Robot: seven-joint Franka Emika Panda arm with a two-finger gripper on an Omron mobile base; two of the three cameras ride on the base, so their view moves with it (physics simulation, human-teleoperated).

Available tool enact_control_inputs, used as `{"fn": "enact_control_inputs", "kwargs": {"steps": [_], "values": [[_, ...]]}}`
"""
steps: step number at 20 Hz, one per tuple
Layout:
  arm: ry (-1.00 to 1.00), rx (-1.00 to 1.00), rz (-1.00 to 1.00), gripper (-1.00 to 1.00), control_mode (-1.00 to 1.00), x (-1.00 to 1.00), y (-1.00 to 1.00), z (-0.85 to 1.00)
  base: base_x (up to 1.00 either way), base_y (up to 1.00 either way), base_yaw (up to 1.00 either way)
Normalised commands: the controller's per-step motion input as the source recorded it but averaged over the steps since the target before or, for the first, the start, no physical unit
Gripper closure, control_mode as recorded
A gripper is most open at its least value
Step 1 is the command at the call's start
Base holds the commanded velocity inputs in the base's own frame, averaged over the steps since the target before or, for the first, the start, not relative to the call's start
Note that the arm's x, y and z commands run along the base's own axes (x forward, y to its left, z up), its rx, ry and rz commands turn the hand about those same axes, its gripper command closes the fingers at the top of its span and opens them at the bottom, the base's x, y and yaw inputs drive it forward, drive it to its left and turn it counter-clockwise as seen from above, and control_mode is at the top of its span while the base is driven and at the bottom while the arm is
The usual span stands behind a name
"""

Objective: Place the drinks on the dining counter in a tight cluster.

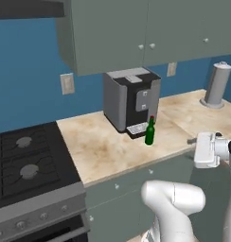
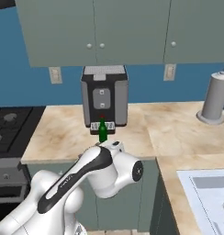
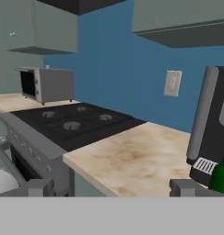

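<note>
One green bottle (image 3: 221, 176) sits just right of the wide-open pincer (image 3: 111, 187)

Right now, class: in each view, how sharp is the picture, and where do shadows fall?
Left base view: soft, flat light; cabinets shade the wall. Right base view: the green bottle is crisp enough, the arm hiding its base. Hand view: the bottle is cut by the edge; the stove is slightly blurred.
</note>
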Motion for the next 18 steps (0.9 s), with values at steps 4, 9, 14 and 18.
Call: {"fn": "enact_control_inputs", "kwargs": {"steps": [4, 9, 14, 18], "values": [[0.00, 0.00, 0.00, -1.00, 1.00, 0.00, 0.00, 0.00, 0.38, -0.37, 0.22], [0.00, 0.00, 0.00, -1.00, 1.00, 0.00, 0.00, 0.00, 0.38, -0.41, 0.18], [0.00, 0.00, 0.00, -1.00, 1.00, 0.00, 0.00, 0.00, 0.41, -0.38, 0.19], [0.00, 0.00, 0.00, -1.00, 1.00, 0.00, 0.00, 0.00, 0.41, -0.38, 0.18]]}}
